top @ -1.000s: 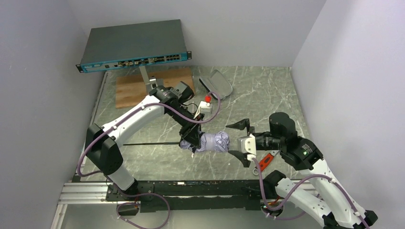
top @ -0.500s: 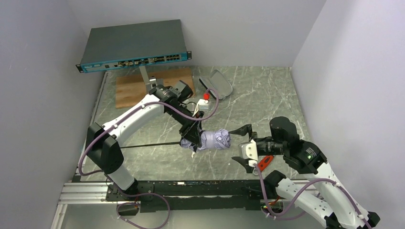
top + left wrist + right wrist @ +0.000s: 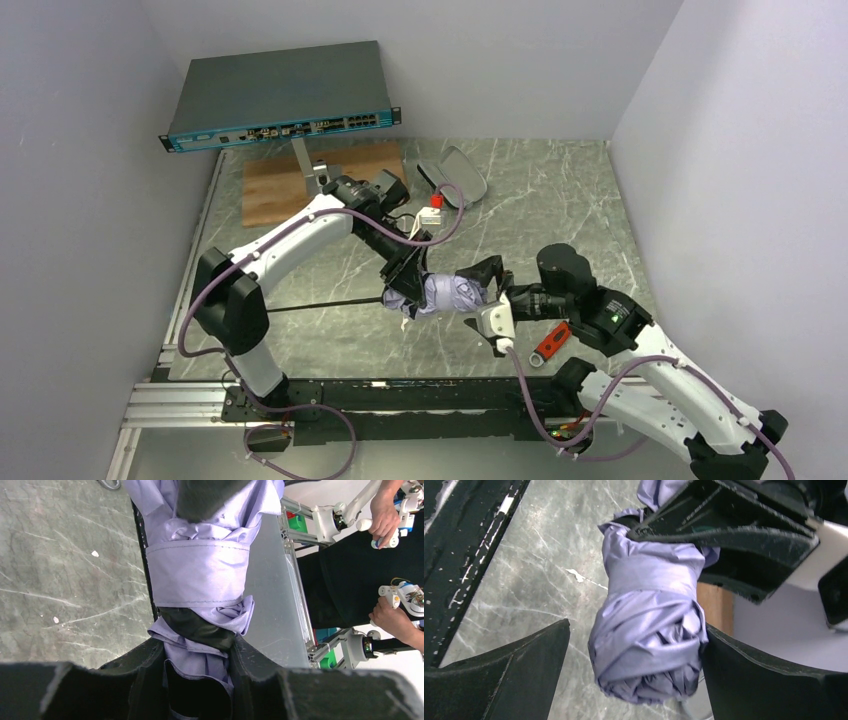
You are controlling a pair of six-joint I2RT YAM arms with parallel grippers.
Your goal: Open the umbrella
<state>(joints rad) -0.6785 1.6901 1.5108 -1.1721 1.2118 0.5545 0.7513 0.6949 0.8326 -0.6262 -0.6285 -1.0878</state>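
- Compact folding umbrella [image 3: 452, 293], pale lavender cloth outside with black lining in the folds, furled into a fat bundle.
- Held crosswise over the green-grey marbled table [image 3: 560, 200], just off its middle toward 6 o'clock.
- Closed, the canopy cinched round its middle by a flat lavender band [image 3: 197, 575].
- Thin black shaft [image 3: 320, 304] drawn out of the bundle toward 9 o'clock, running roughly level above the table.
- Clamped at the shaft-side end of the canopy by the left gripper [image 3: 408, 288], reaching in from 10 o'clock.
- Left fingers [image 3: 140, 675] pressed in from both sides, pinching lavender and black cloth between them.
- Bracketed at the free, rolled end by the right gripper [image 3: 482, 300], coming in from 4 o'clock.
- Right fingers [image 3: 519, 675] spread wide: apparently touching the cloth on one side, apart from it on the other with bare table showing in the gap.
- Flat grey network switch with a teal front panel [image 3: 280, 95], raised at 11 o'clock above a brown board [image 3: 290, 185].
- Small oval grey pouch with black edging [image 3: 455, 178] at 12 o'clock, well apart from the umbrella.
- Small white box with a red cap [image 3: 432, 208], between the pouch and the left gripper.
- Red-and-black hand tool [image 3: 552, 340] at 5 o'clock, just beside the right arm; too small to name more closely.
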